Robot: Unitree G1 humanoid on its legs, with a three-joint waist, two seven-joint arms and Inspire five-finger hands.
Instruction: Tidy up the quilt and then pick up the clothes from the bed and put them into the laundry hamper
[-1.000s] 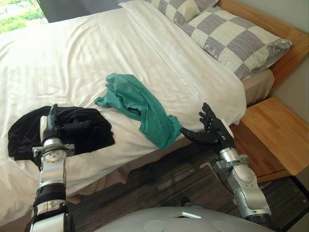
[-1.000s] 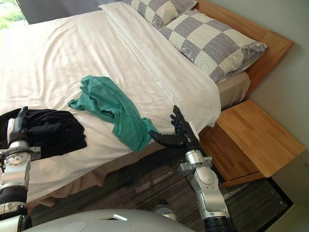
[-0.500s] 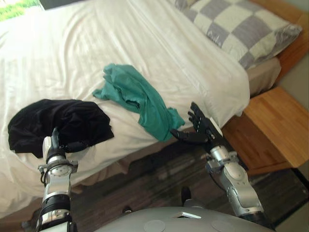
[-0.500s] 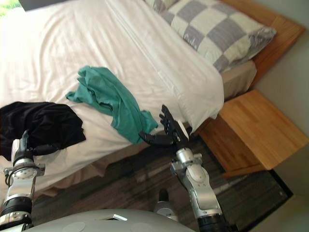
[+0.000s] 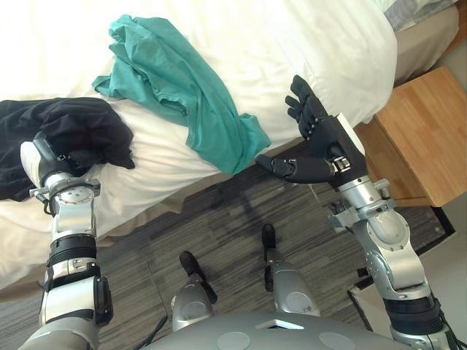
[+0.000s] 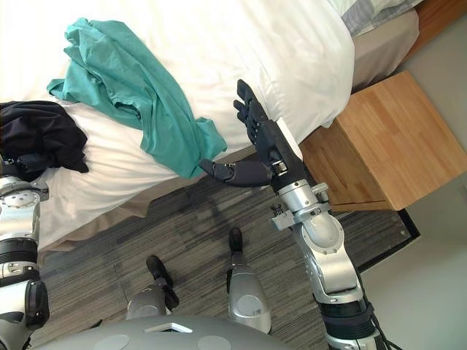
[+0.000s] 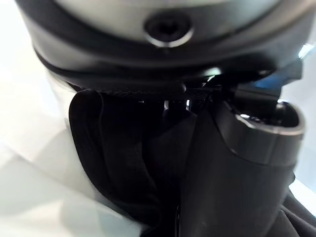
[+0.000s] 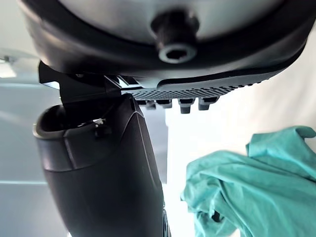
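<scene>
Left hand [image 5: 55, 162] moves up into black garment [image 5: 87, 127] at left, finger grip unclear; right hand [image 5: 325, 146] wide open beside teal shirt [image 5: 175, 80]; clothes pickup likely starting.

The bed [image 6: 379, 47] was covered by a white quilt [image 5: 241, 36]. A crumpled teal garment [image 5: 179, 87] lay on the quilt, its lower end draped over the bed's near edge. Just left of the teal garment a black garment [image 5: 87, 131] lay bunched. Far right of the teal garment lay the corner of a checked pillow [image 6: 367, 10]. Below it stretched grey striped carpet [image 5: 219, 226], where a wooden nightstand [image 5: 423, 131] stood.
</scene>
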